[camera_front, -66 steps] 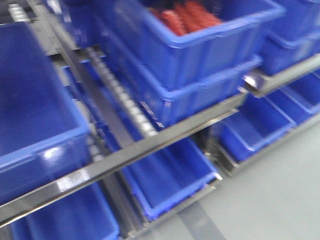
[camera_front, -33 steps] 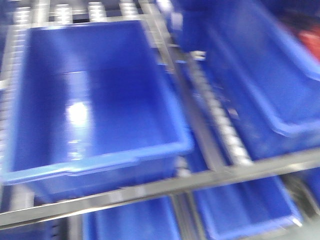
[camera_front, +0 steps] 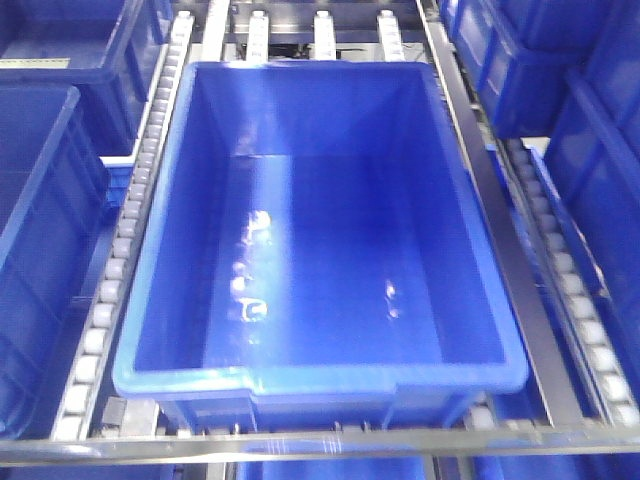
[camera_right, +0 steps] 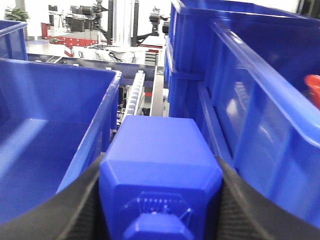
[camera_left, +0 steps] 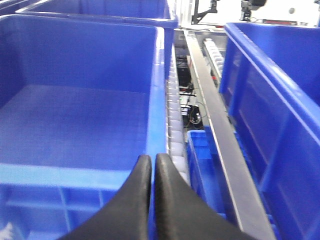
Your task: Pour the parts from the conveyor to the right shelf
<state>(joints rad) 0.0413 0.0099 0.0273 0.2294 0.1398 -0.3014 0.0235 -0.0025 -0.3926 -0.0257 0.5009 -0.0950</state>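
My right gripper (camera_right: 160, 172) is shut on a bright-blue block (camera_right: 160, 160) with a square stud on its near face. It holds the block above the gap between two tubs on the roller rack. My left gripper (camera_left: 152, 162) is shut and empty, over the right rim of a large blue tub (camera_left: 75, 120). The front view looks down into an empty large blue tub (camera_front: 320, 240) that sits on the rack's white rollers (camera_front: 110, 290). Neither gripper shows in that view. The conveyor is out of view.
More blue tubs stand left (camera_front: 40, 220) and right (camera_front: 590, 170) of the empty one. Steel rails (camera_front: 490, 200) and roller lanes (camera_front: 565, 270) run between them. Lower tubs (camera_left: 200, 155) sit under the rack. A tub at the right edge holds something red (camera_right: 313, 87).
The front view has swung from a blurred, tilted look at stacked tubs and floor to a steady look straight down into the empty tub.
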